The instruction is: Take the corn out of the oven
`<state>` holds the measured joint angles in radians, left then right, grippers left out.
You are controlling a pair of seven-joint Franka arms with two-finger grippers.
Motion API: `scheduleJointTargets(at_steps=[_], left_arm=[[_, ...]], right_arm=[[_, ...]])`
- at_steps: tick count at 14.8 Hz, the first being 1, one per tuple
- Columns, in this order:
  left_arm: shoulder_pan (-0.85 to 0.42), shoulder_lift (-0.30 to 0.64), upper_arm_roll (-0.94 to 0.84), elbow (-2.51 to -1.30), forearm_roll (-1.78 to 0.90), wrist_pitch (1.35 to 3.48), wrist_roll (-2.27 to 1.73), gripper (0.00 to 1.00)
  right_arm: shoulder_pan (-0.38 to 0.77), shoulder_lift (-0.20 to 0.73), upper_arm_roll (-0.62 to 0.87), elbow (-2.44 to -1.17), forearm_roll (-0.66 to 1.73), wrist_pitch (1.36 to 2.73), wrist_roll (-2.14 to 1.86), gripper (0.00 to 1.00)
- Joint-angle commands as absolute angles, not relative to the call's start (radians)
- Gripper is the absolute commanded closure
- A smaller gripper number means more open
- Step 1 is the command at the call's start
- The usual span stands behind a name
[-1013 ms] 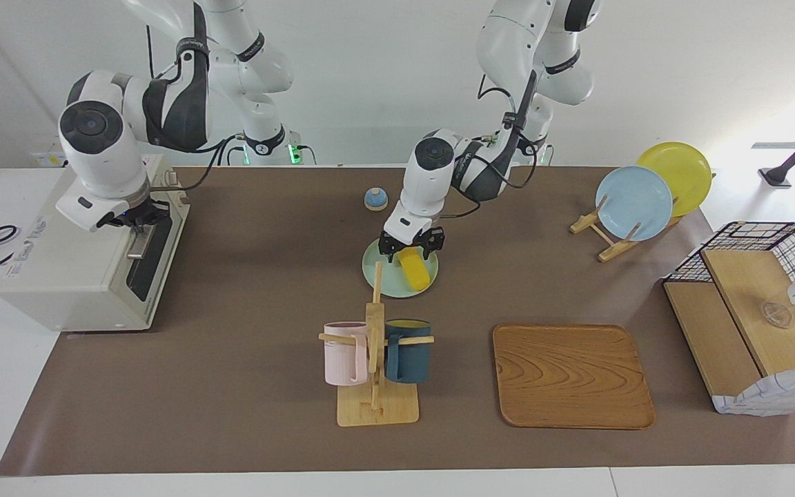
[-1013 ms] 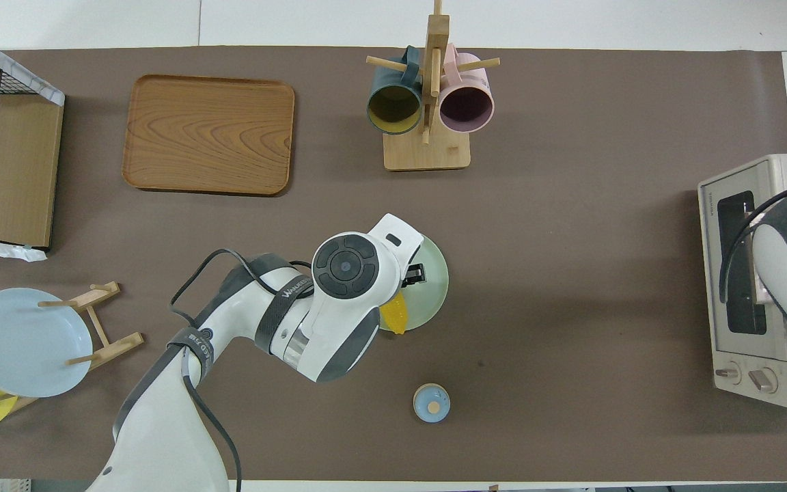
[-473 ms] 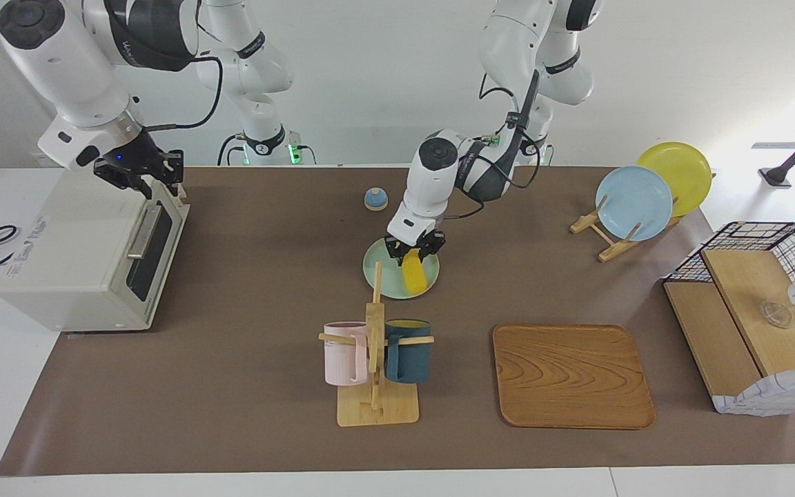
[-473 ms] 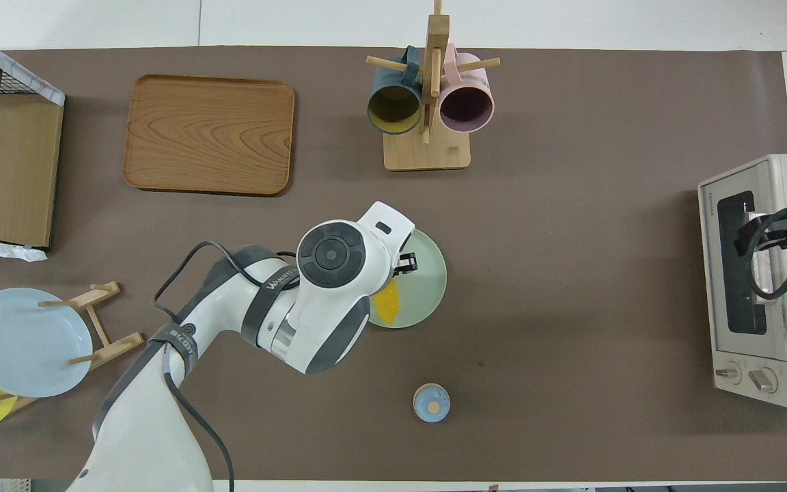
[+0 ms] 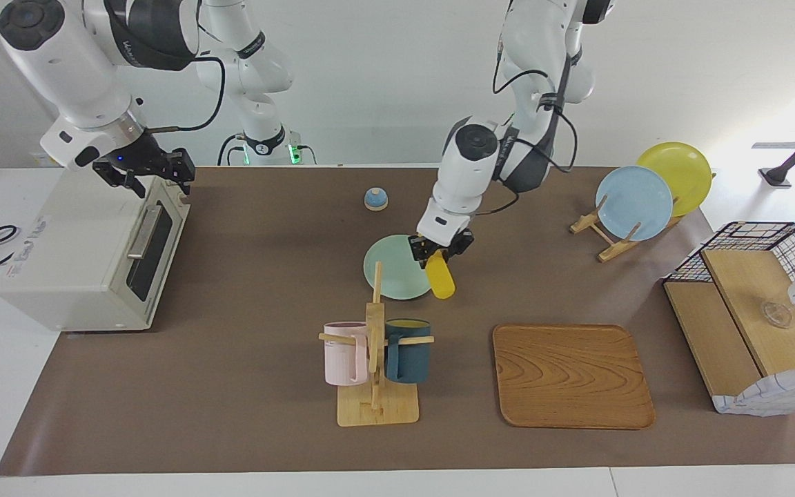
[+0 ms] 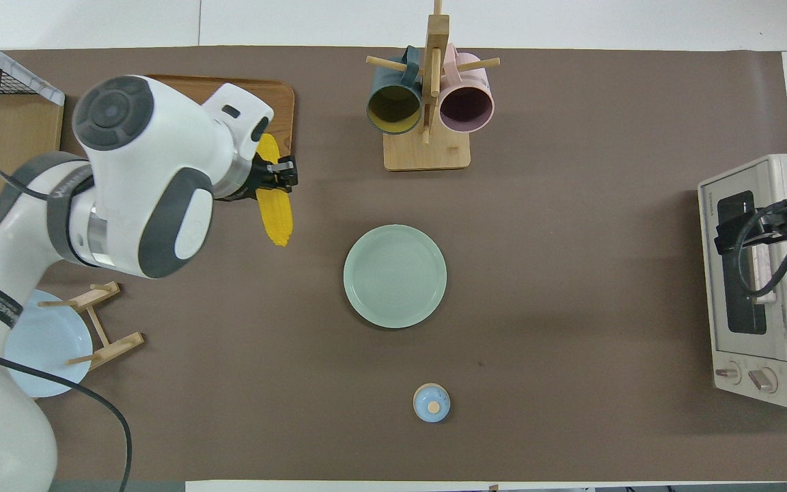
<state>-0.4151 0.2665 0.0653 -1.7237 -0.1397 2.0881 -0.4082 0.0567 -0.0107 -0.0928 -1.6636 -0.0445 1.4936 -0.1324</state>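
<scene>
The corn (image 5: pixel 441 279) is a yellow cob that hangs from my left gripper (image 5: pixel 439 254), which is shut around its middle. It is held in the air, clear of the pale green plate (image 5: pixel 390 270), over the mat beyond the plate's edge toward the left arm's end. In the overhead view the corn (image 6: pixel 274 213) and left gripper (image 6: pixel 277 175) show beside the wooden tray. The cream-white oven (image 5: pixel 80 255) stands at the right arm's end with its door shut. My right gripper (image 5: pixel 148 171) is open and empty above the oven's top front edge.
A mug rack (image 5: pixel 375 359) with a pink and a dark blue mug stands farther from the robots than the plate. A wooden tray (image 5: pixel 572 376), a stand with blue and yellow plates (image 5: pixel 635 203), a wire basket (image 5: pixel 756 310) and a small blue knob-like object (image 5: pixel 375 199) are also on the mat.
My left gripper closed on the corn, lifted it off the green plate and carried it up and toward the left arm's end. My right gripper rose from the oven door handle and stays above the oven.
</scene>
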Motion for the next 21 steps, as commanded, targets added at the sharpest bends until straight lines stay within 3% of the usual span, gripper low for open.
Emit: scheduleJointTargets(at_steps=[1,3,9,11,17,18,19,21], left_arm=[[-0.274,0.330,0.051,-1.680,-0.159,2.082,-0.221,1.00],[-0.192,0.405,0.052,-1.597,-0.152,2.080,-0.122,1.00],[-0.141,0.699,0.040,-1.313,-0.163,2.143,-0.071,1.00],[-0.146,0.707,0.037,-1.318,-0.172,2.181,-0.063,1.00],[-0.153,0.718,0.026,-1.327,-0.166,2.214,-0.018,1.00],[-0.156,0.716,0.028,-1.327,-0.163,2.207,-0.020,0.81],[-0.158,0.712,0.029,-1.325,-0.169,2.204,-0.020,0.01],[-0.152,0.680,0.034,-1.325,-0.164,2.153,-0.021,0.00]], right_arm=[[0.172,-0.002,-0.196,-1.640,-0.026,1.476,-0.097,0.00],[0.178,-0.003,-0.195,-1.641,-0.026,1.470,-0.049,0.00],[0.131,-0.003,-0.183,-1.646,-0.026,1.480,-0.054,0.00],[0.036,-0.003,-0.086,-1.646,-0.026,1.480,-0.054,0.00],[-0.003,-0.005,-0.040,-1.643,-0.026,1.479,-0.051,0.00],[-0.003,-0.006,-0.040,-1.644,-0.026,1.479,-0.051,0.00],[-0.003,-0.006,-0.041,-1.644,-0.026,1.479,-0.051,0.00],[-0.006,-0.006,-0.041,-1.644,-0.025,1.479,-0.051,0.00]])
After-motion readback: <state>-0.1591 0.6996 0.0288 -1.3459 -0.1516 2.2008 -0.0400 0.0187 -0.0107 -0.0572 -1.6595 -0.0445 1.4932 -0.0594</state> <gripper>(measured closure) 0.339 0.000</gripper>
